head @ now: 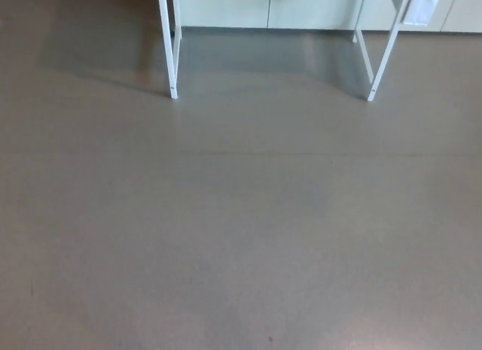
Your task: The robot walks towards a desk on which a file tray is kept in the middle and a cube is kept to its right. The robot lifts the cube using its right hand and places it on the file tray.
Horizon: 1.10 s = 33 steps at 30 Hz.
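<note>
Mostly grey floor [241, 237]. White worktop leg [169, 49] stands on floor, second leg [385, 58] well apart from it, pale cupboards [226, 7] behind. Robot hand state: cannot tell, neither shows.

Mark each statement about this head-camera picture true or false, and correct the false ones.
1. White desk legs stand near the top of the picture. True.
2. A cube lies on the floor. False: no cube shows anywhere.
3. A robot hand reaches in from the right. False: no robot hand is in view.
4. Grey floor fills most of the picture. True.
5. The file tray is visible on the desk. False: only the desk legs show, not the desktop.
</note>
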Tool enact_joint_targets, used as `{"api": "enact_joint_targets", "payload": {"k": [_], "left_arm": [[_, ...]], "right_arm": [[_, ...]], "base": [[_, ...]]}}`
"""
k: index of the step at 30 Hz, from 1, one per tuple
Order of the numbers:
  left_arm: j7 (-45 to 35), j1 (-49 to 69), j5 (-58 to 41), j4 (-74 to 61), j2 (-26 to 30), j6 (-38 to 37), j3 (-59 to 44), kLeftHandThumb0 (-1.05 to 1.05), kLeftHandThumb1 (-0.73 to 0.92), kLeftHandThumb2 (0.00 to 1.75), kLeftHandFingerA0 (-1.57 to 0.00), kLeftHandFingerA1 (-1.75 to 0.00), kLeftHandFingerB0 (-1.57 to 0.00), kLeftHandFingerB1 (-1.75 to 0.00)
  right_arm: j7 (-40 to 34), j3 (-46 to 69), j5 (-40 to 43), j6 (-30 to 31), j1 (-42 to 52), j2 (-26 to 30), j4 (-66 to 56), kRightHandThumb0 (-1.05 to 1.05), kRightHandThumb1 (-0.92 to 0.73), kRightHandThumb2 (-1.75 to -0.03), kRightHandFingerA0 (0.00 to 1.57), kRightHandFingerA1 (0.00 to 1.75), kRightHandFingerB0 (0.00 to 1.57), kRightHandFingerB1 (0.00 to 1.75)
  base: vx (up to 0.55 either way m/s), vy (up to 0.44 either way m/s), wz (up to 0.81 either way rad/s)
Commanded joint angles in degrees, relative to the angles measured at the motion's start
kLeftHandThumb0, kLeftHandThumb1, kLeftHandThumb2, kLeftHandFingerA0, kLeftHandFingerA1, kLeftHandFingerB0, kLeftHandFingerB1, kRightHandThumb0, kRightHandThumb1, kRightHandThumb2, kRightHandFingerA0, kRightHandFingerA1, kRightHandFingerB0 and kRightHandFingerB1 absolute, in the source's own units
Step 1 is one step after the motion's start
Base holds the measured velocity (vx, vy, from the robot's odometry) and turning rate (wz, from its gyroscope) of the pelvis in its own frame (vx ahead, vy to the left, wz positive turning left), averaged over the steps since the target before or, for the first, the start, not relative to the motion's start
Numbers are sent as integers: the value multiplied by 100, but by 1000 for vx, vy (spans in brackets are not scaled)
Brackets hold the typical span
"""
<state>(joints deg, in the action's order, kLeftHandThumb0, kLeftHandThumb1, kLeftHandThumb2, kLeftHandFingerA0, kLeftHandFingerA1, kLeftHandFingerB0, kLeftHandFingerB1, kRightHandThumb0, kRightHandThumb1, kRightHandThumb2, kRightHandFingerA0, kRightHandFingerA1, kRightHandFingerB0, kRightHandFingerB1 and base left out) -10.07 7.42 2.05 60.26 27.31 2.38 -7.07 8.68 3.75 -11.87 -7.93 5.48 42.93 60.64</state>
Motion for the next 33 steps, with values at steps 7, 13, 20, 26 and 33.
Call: {"api": "enact_joint_targets", "payload": {"k": [7, 13, 20, 26, 33], "left_arm": [[77, 71, 33, 41, 18, -140, 16, -74, 60, 96, -8, -52, 0, -30], [97, -100, 66, 208, 20, -59, 47, -70, 61, 93, -4, -49, -4, -31], [92, -72, 69, 269, 20, -238, 81, -70, 60, 97, -2, -50, -4, -31], [144, -133, 101, 352, 25, -257, 153, -66, 80, 66, -12, -42, -10, -21], [143, -153, 75, 301, 2, -229, 140, -70, 59, 97, -2, -49, -5, -31]], "right_arm": [[-11, -103, -81, -96, -58, 116, -13, -69, -66, -95, 51, 69, 0, 15], [117, 121, 168, -163, -110, 53, 110, -72, -61, -91, 39, 58, 0, 11], [267, 215, 276, -163, -208, 40, 263, -71, -59, -87, 29, 53, 0, 10], [349, 262, 358, 14, -44, 67, -136, -69, -60, -88, 27, 53, 0, 12], [235, 65, 181, -74, -171, 115, 3, -66, -63, -91, 38, 59, 0, 14]], "base": [[319, -189, 10], [322, -121, 8], [314, 38, -10], [368, 120, -8], [318, -48, 10]]}}
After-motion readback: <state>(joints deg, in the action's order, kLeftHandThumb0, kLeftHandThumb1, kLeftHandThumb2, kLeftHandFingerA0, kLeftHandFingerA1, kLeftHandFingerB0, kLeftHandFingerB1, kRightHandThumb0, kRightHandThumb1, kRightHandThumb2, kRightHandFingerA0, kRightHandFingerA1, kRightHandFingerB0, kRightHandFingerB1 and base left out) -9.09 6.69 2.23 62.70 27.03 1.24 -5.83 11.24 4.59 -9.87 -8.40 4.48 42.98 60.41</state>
